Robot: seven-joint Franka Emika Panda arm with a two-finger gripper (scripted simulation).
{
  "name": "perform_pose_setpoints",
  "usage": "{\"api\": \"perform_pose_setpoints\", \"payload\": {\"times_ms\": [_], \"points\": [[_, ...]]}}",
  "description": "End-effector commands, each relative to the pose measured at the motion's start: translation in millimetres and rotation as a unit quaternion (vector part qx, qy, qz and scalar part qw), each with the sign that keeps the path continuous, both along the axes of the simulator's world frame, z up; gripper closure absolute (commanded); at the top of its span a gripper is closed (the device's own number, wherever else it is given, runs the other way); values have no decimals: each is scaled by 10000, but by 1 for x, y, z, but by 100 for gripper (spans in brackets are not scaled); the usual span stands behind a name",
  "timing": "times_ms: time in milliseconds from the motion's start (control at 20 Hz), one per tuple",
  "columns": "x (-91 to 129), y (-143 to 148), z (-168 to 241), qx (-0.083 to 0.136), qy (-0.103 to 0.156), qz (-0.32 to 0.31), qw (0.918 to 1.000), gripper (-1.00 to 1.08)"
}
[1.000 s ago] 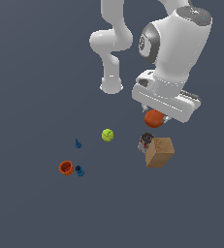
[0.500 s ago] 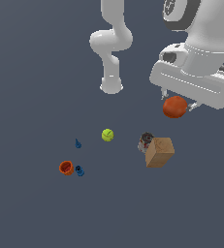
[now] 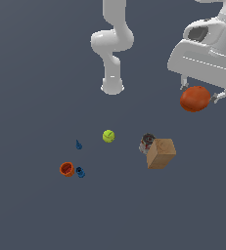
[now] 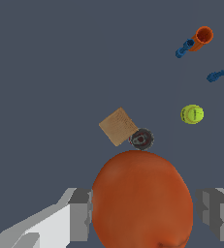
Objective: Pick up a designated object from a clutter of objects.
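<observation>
Jaws of the gripper (image 3: 199,95) are clamped on the orange ball (image 3: 195,98), which hangs high above the wooden block (image 3: 161,153). Touching the block is a dark grey round item (image 3: 146,142); farther off lie the yellow-green ball (image 3: 108,136), the orange cup (image 3: 66,169) and two blue pieces (image 3: 80,172).
</observation>
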State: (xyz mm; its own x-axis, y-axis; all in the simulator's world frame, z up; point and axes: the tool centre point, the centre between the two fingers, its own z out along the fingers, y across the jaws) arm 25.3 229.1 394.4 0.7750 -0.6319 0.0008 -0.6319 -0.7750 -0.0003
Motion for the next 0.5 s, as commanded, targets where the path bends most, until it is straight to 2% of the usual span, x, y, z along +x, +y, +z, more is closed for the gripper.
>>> {"api": "perform_pose_setpoints", "payload": {"times_ms": [0,450], "points": [[3,4,9,2,-3,-1,10000,108],[7,10,19,2,4,1,10000,108]]}}
